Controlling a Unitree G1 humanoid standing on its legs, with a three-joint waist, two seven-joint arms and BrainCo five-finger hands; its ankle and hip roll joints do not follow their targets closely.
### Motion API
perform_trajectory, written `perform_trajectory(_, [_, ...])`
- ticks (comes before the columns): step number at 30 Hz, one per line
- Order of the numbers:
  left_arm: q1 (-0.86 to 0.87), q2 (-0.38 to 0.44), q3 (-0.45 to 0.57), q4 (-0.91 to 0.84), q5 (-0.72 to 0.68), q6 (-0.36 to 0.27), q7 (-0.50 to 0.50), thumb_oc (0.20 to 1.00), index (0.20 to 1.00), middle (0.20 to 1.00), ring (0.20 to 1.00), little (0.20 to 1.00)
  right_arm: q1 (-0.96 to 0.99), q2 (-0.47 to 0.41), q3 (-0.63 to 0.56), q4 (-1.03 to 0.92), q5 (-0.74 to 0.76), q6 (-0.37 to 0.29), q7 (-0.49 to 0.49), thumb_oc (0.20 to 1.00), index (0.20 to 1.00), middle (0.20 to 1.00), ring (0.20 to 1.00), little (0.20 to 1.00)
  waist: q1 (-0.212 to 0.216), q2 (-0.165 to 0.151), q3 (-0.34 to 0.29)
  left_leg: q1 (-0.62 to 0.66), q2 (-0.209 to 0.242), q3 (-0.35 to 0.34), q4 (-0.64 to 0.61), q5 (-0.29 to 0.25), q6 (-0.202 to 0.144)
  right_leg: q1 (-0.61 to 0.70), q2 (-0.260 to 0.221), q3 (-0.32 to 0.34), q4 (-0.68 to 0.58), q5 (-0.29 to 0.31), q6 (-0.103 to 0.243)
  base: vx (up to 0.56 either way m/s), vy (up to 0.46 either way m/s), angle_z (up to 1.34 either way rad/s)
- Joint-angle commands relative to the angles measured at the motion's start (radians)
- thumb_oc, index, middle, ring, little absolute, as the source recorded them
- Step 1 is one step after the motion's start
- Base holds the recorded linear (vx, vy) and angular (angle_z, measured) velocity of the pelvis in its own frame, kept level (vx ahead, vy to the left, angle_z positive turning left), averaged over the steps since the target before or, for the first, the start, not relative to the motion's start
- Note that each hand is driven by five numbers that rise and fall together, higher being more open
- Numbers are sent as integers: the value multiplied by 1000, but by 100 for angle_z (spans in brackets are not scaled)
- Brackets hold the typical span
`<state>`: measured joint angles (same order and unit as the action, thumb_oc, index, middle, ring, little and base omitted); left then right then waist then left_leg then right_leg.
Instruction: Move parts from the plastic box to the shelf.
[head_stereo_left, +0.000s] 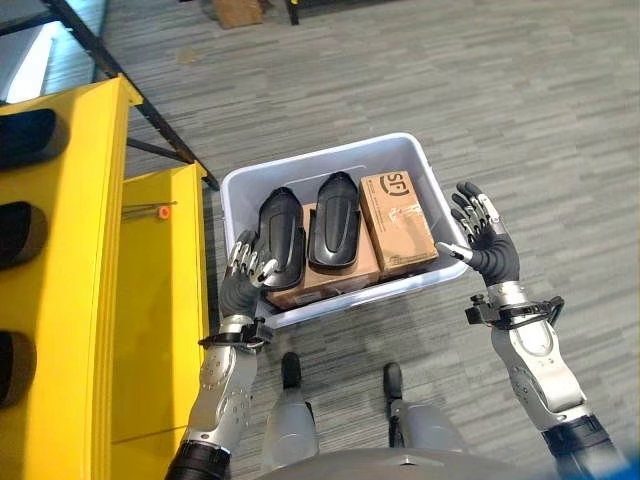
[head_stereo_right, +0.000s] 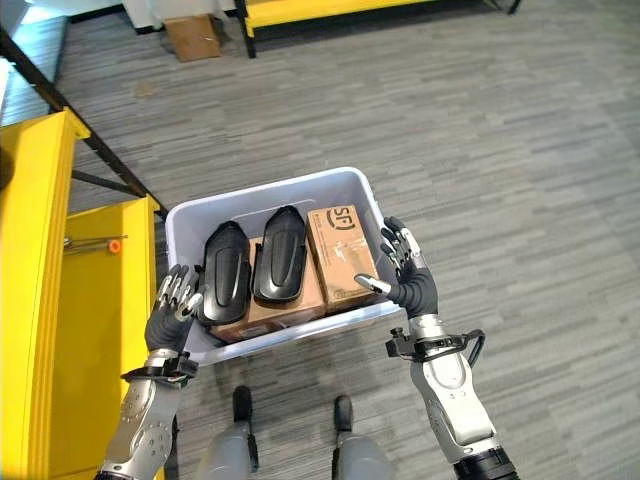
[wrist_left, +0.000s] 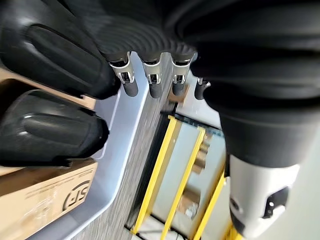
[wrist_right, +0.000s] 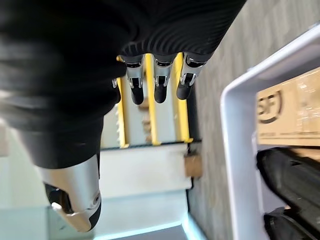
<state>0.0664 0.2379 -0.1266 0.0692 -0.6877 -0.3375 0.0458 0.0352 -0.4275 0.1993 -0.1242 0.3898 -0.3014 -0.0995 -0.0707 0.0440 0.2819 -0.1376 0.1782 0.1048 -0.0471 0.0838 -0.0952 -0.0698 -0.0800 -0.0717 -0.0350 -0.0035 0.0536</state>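
A pale grey plastic box (head_stereo_left: 322, 154) stands on the floor in front of me. Inside it, two black moulded parts (head_stereo_left: 282, 236) (head_stereo_left: 334, 220) lie side by side on a flat cardboard carton, with a second cardboard carton (head_stereo_left: 397, 220) to their right. My left hand (head_stereo_left: 243, 276) is at the box's near left corner, open, its straight fingers (wrist_left: 152, 86) over the rim (wrist_left: 125, 130) beside the left black part (wrist_left: 50, 131). My right hand (head_stereo_left: 487, 245) is open with fingers spread, just outside the box's right wall (wrist_right: 240, 140).
A yellow shelf (head_stereo_left: 60, 300) rises at my left, with dark rounded items (head_stereo_left: 20, 135) in its bays and an orange-tipped tool (head_stereo_left: 160, 211) on a lower level. A black slanted bar (head_stereo_left: 130, 90) runs behind it. A cardboard box (head_stereo_right: 192, 35) sits far back.
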Motion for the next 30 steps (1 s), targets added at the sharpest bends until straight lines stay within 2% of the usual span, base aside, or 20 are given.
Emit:
perform_trajectory(1, [11, 34, 57, -70, -3, -83, 27, 1000, 1000, 1000, 1000, 1000, -71, 15, 33, -26, -4, -45, 0, 1000, 1000, 1000, 1000, 1000, 60, -74, -5, -19, 12, 14, 120, -30, -23, -41, -130, 22, -24, 121, 109, -21, 233, 15])
perform_trajectory(2, [11, 35, 58, -70, 2, -84, 31, 1000, 1000, 1000, 1000, 1000, -72, 16, 36, -27, -4, -43, 3, 1000, 1000, 1000, 1000, 1000, 60, -79, -2, -23, 7, 17, 123, -35, -21, -45, -135, 22, -25, 125, 112, 21, 207, 12])
perform_trajectory(3, [10, 43, 61, -74, 15, -81, 45, 1000, 1000, 1000, 1000, 1000, -73, 21, 45, -33, -5, -35, 6, 1000, 1000, 1000, 1000, 1000, 61, -101, 5, -40, -9, 29, 127, -48, -12, -66, -149, 27, -23, 137, 123, 23, 147, 14])
perform_trajectory(8, [-45, 55, 40, -98, 35, -80, 70, 1000, 1000, 1000, 1000, 1000, -119, 37, 69, -19, -8, -29, -14, 1000, 1000, 1000, 1000, 1000, 59, -114, 25, -67, -14, 26, 120, -45, -8, -104, -160, 22, -8, 141, 128, 2, 43, -10])
perform_trajectory(15, [-157, 50, -26, -114, 56, -84, 115, 1000, 1000, 1000, 1000, 1000, -278, 83, 135, 31, -21, -36, -78, 1000, 1000, 1000, 1000, 1000, 59, -103, 58, -91, -22, 26, 101, -33, -5, -149, -167, 22, 13, 146, 134, -21, 9, 0])
perform_trajectory(19, [-266, 39, -77, -111, 64, -100, 161, 1000, 1000, 1000, 1000, 1000, -408, 130, 175, 109, -33, -47, -153, 1000, 1000, 1000, 1000, 1000, 60, -82, 92, -126, -26, 28, 105, -29, -7, -197, -174, 26, 26, 158, 138, -75, 25, 3])
perform_trajectory(30, [-350, 9, -123, -104, 69, -108, 220, 1000, 1000, 1000, 1000, 1000, -536, 188, 172, 215, -59, -63, -265, 1000, 1000, 1000, 1000, 1000, 60, -62, 150, -192, -42, 38, 123, -25, -8, -259, -186, 31, 24, 190, 148, -53, 8, -2])
